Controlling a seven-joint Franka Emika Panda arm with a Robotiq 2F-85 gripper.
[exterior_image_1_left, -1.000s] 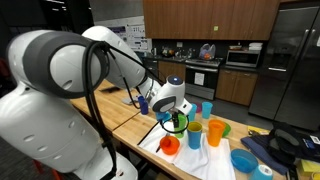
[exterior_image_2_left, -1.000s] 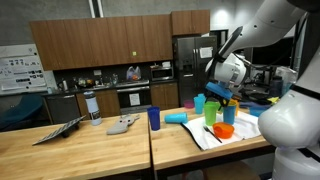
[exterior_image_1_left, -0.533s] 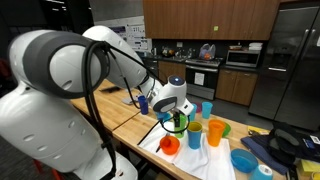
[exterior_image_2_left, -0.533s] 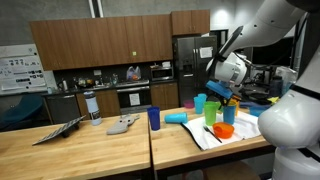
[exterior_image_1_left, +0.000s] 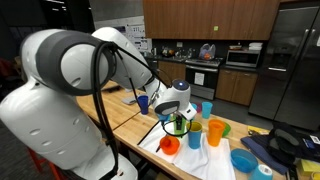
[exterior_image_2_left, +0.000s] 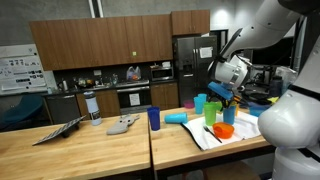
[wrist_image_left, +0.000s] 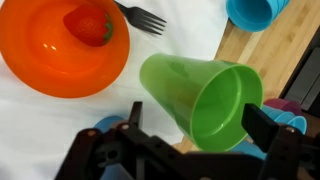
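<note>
Cloth (wrist_image_left: 40, 135), red fruit (wrist_image_left: 90, 25) in orange bowl (wrist_image_left: 45, 65), green cup (wrist_image_left: 185, 90)

A kitchen: wooden cabinets (exterior_image_2_left: 100, 45), a steel refrigerator (exterior_image_2_left: 190, 62), an oven (exterior_image_2_left: 133, 97), a microwave (exterior_image_1_left: 243, 58), a butcher-block bench (exterior_image_2_left: 80, 150).

In the wrist view the orange bowl (wrist_image_left: 50, 65) ran off the left and top edges; the red thing (wrist_image_left: 90, 25) in it was a strawberry; the blue cup (wrist_image_left: 255, 10) and the fork (wrist_image_left: 142, 17) were cut by the top edge; the gripper (wrist_image_left: 197, 122) ran off the bottom edge; in both exterior views its jaws were too small to judge.
</note>
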